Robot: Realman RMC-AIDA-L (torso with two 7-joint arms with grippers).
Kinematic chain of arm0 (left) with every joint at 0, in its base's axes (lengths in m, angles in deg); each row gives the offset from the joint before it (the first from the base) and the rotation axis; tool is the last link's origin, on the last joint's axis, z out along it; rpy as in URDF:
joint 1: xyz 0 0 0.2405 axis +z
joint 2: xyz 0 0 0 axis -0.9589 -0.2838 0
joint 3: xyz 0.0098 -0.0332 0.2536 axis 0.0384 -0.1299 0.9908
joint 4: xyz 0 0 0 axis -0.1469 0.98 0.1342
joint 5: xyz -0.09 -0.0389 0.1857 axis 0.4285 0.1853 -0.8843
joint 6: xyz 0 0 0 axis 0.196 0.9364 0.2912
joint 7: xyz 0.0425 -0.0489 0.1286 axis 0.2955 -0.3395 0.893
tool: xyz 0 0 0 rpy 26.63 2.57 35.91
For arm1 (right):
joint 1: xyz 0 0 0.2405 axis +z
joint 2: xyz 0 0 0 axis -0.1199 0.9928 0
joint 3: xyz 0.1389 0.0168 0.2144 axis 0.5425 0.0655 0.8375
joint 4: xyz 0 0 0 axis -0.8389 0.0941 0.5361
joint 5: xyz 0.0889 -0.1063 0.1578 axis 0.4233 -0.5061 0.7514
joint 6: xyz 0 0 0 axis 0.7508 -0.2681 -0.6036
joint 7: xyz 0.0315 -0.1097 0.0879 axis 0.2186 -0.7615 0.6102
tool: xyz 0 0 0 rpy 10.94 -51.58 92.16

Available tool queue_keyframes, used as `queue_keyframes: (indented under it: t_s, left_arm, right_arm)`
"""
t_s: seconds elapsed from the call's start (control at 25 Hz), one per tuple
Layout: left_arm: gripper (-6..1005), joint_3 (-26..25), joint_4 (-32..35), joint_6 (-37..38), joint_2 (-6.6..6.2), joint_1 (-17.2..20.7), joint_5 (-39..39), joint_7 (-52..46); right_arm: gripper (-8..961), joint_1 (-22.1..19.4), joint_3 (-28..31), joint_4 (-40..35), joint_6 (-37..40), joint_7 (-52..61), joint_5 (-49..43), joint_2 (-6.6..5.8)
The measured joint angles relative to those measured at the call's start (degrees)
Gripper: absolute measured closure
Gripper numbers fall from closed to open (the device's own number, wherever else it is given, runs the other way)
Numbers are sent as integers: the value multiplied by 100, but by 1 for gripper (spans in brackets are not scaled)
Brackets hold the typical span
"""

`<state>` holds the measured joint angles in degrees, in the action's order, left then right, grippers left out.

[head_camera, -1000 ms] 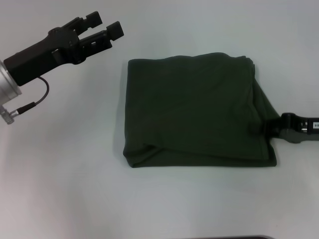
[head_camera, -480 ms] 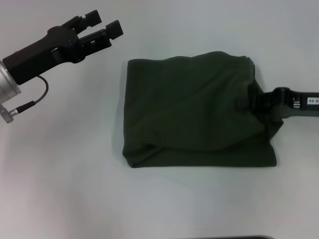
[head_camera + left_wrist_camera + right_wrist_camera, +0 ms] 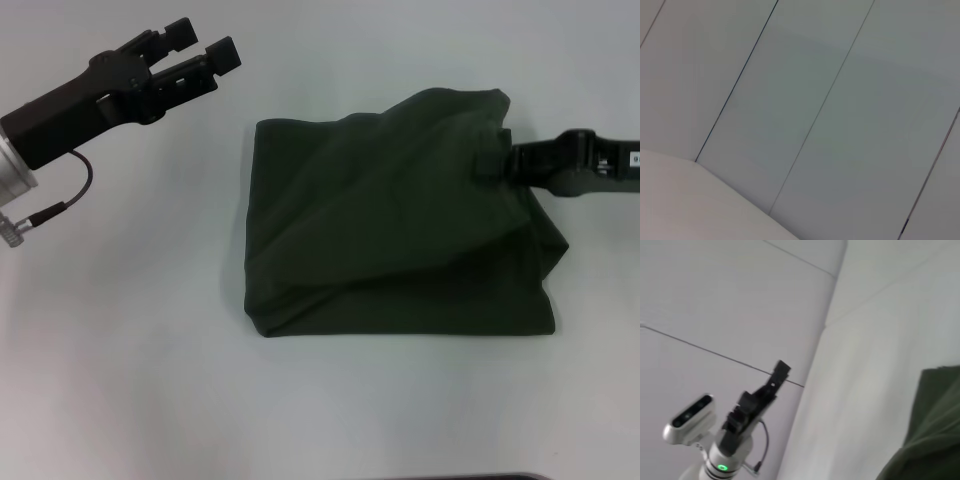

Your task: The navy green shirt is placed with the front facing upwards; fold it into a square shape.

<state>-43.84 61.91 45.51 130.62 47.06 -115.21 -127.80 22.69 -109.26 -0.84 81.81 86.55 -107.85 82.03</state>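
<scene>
The table point(image 3: 120, 380) is a plain white surface. Near its centre lies the navy green shirt point(image 3: 380, 260), already folded into a roughly rectangular bundle with no lettering showing. Its near and left edges rest flat on the table. Its upper layer is raised at the right side and forms a slanted ridge running toward the near-left corner.

The right gripper point(image 3: 487, 162) enters from the right edge, and its fingers are clamped on the right side of that upper layer, holding it clear of the layers below. Expect this to be a fold of the upper layer's right side toward the far edge.

The left gripper point(image 3: 205, 47) hangs above the table at the far left, well apart from the shirt, fingers spread and holding nothing.

Watch for these faults:
- Loss of grip. The hold is on a small pinch of fabric; a fast sweep may pull it free and drop the layer short.
- Bundle drag. Nothing pins the left side, so tension through the lifted layer may slide or skew the whole bundle.
- Uneven edge. The slack far-right corner may crease under the fold.
</scene>
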Motion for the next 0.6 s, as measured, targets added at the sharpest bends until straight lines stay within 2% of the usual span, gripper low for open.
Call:
queue_keyframes:
  t_s: [0.4, 0.6]
  left_arm:
    - [52, -48, 14, 29, -2, -14, -1, -18]
    - [54, -48, 13, 33, -5, -18, -1, -9]
  right_arm:
    - [918, 292, 4, -210, 216, 173, 109, 23]
    - [918, 378, -4, -210, 284, 183, 243, -26]
